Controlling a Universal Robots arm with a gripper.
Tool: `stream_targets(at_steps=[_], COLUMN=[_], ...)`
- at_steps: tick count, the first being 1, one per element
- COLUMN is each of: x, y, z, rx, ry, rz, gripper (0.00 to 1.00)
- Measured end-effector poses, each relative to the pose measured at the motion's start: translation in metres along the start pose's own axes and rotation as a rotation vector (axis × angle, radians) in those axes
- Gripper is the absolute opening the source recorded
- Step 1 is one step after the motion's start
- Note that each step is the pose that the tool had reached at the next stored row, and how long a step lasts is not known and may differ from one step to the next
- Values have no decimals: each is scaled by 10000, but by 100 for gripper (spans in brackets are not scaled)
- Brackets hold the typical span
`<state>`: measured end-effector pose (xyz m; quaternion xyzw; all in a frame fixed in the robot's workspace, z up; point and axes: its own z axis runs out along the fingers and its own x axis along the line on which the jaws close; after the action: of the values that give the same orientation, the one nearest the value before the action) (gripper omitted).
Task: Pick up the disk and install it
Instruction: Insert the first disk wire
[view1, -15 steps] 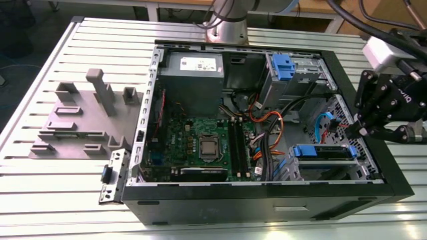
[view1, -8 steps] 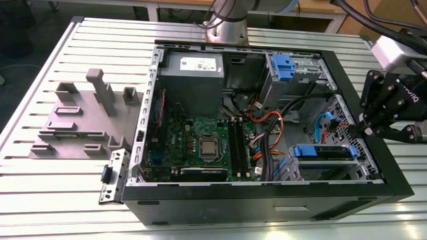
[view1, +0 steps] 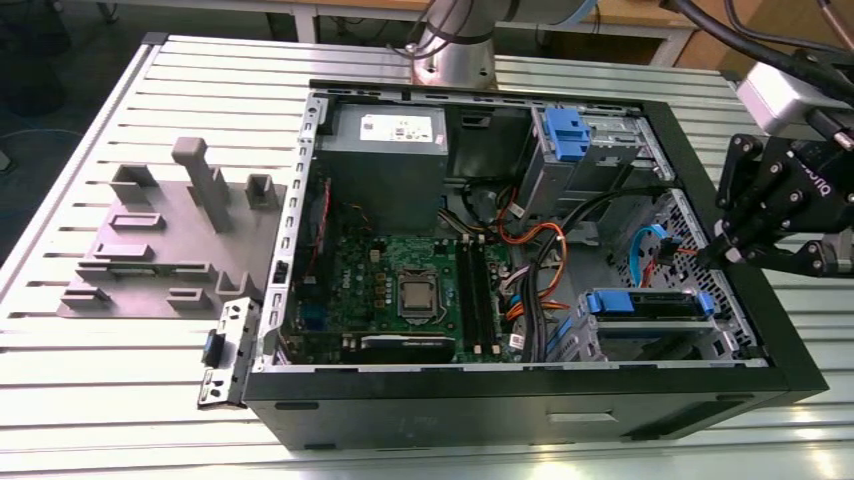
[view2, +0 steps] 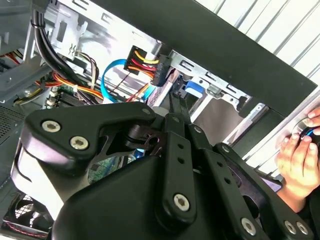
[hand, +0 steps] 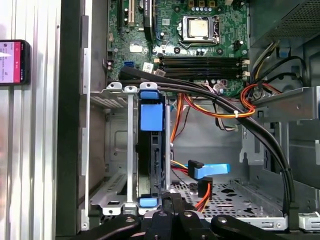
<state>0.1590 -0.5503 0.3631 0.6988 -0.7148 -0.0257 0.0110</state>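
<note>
Disk (view1: 650, 304) sits edge-on in the drive cage (view1: 654, 335) at the case's front corner, exterior view's right, blue carrier tabs showing; in the first wrist view it's the dark slab with blue clips (hand: 151, 150) between the cage rails. Looks already seated, or nearly.

Handling, my read: rigid metal body, moderately heavy, shock-sensitive, smooth faces. Grip it across the carrier's long edges, not the label face or connector end.

Gripper (view1: 727, 250) hangs just outside the computer case (view1: 534, 400) wall by the cage, linkage pointing down into the case. Its jaws are shut; nothing visibly held. SATA cable (hand: 210, 171) lies loose near the cage. A person's hand (view2: 299, 162) rests on the table beyond the case.
</note>
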Motion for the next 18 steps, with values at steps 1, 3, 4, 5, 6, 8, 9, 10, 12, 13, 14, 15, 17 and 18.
stream_targets(at_steps=[1, 3, 4, 5, 6, 8, 9, 10, 12, 13, 14, 15, 17, 18], x=[-11, -21, -24, -29, -34, -44, -48, -53, -73, -89, -106, -121, -148, -160], y=[-2, -14, -22, -30, -36, -45, -45, -46, -47, -46, -46, -46, -45, -45], z=[0, 0, 0, 1, 0, 0, 1, 2, 2, 3, 4, 5, 7, 8], rx=[-1, -3, -6, -9, -10, -13, -15, -16, -18, -18, -18, -18, -19, -19], ry=[0, 2, 1, 1, 1, 3, 2, 4, 8, 8, 8, 8, 9, 15], rz=[-9, -31, -40, -53, -67, -107, -138, -175, -229, -240, -250, -261, -284, -292], gripper=[11, 11, 11, 11, 11, 11, 11, 11, 11, 11, 11, 11, 11, 11])
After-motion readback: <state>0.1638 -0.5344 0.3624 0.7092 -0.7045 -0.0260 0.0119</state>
